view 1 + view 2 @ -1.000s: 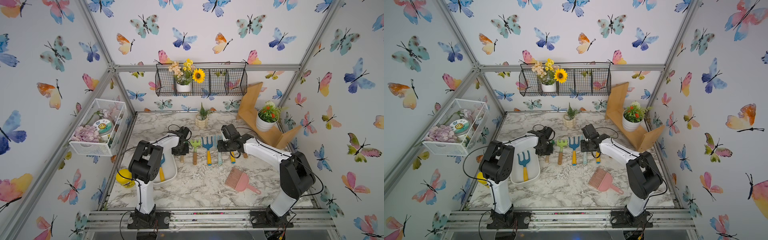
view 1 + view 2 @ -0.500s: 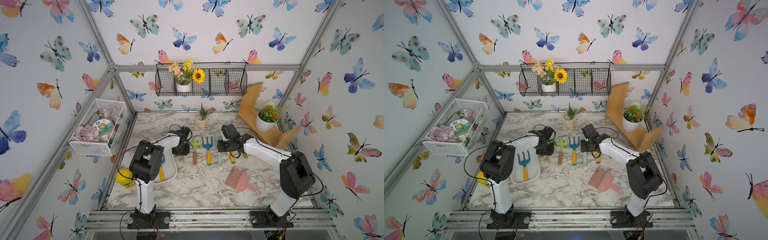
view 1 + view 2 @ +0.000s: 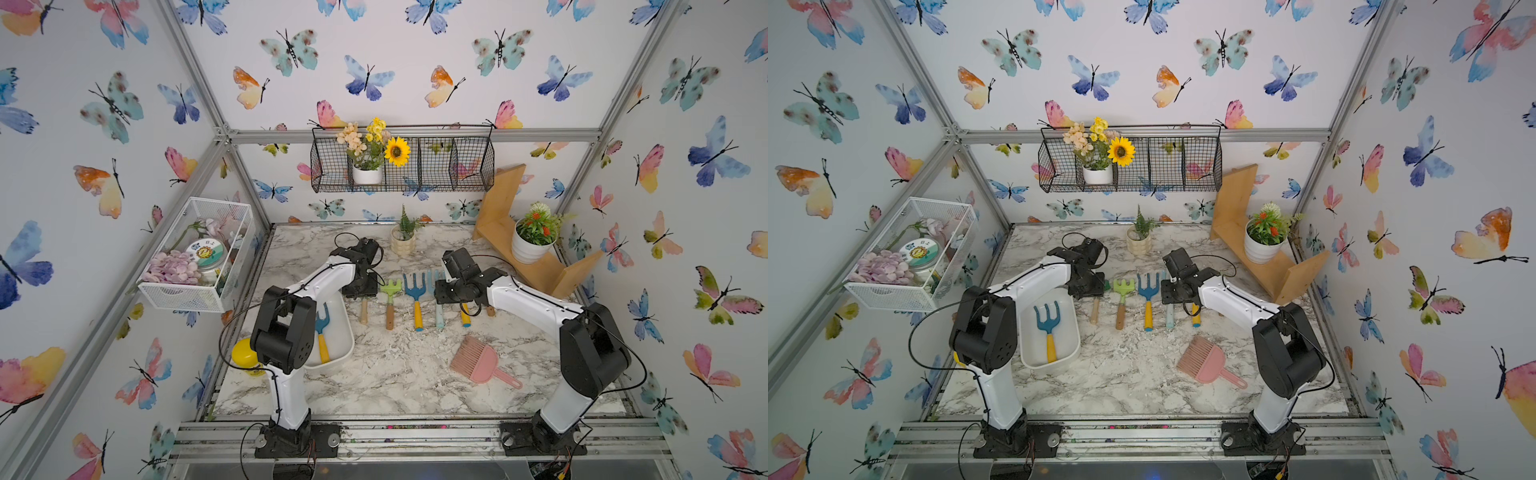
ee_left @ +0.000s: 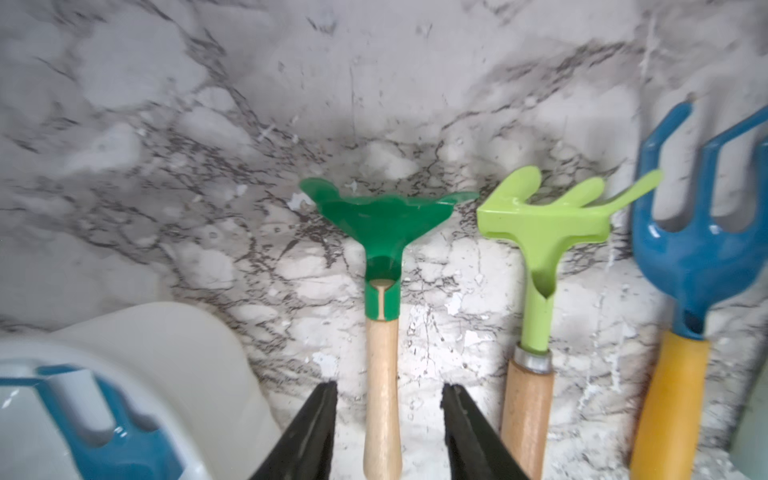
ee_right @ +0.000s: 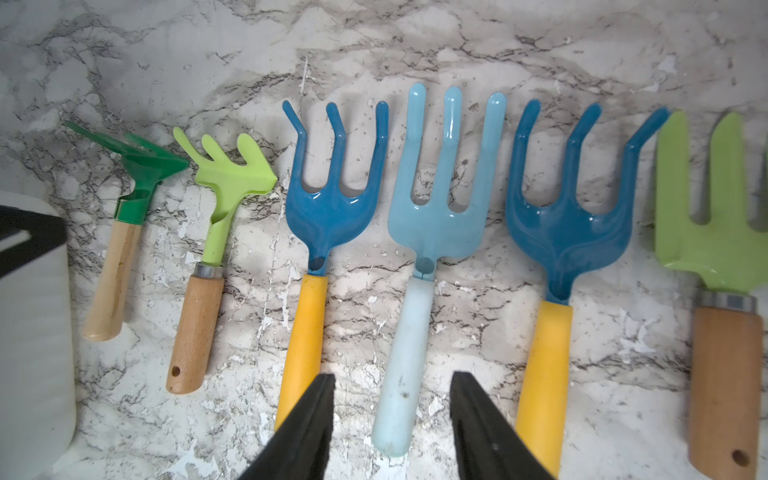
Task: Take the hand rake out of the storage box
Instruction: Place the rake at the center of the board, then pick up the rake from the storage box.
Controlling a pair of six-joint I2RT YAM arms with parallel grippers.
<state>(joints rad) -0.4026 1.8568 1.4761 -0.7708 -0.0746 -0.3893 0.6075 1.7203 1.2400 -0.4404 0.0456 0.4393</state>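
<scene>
The storage box [image 3: 1034,353] is a white oblong bin at the table's left, also seen in the left wrist view [image 4: 166,332]. The hand rake [image 3: 1047,322], blue with a yellow handle, lies inside it, its tines [image 4: 120,440] just showing. My left gripper [image 4: 388,388] hovers just right of the box, over a dark green rake [image 4: 380,224] lying on the marble. Its jaws are open, with a gap on either side of the wooden handle. My right gripper [image 5: 390,380] is open above the handle of a pale blue fork [image 5: 440,208].
A row of hand tools lies across mid-table: a light green rake [image 3: 1123,286], a blue rake [image 3: 1148,286] and others. A pink brush [image 3: 1204,357] lies front right. A small pot [image 3: 1139,243] and a wooden shelf with a potted plant [image 3: 1264,245] stand behind.
My left gripper's jaws have spread apart off the dark green rake's handle. The left arm has risen; the right arm has not visibly shifted.
</scene>
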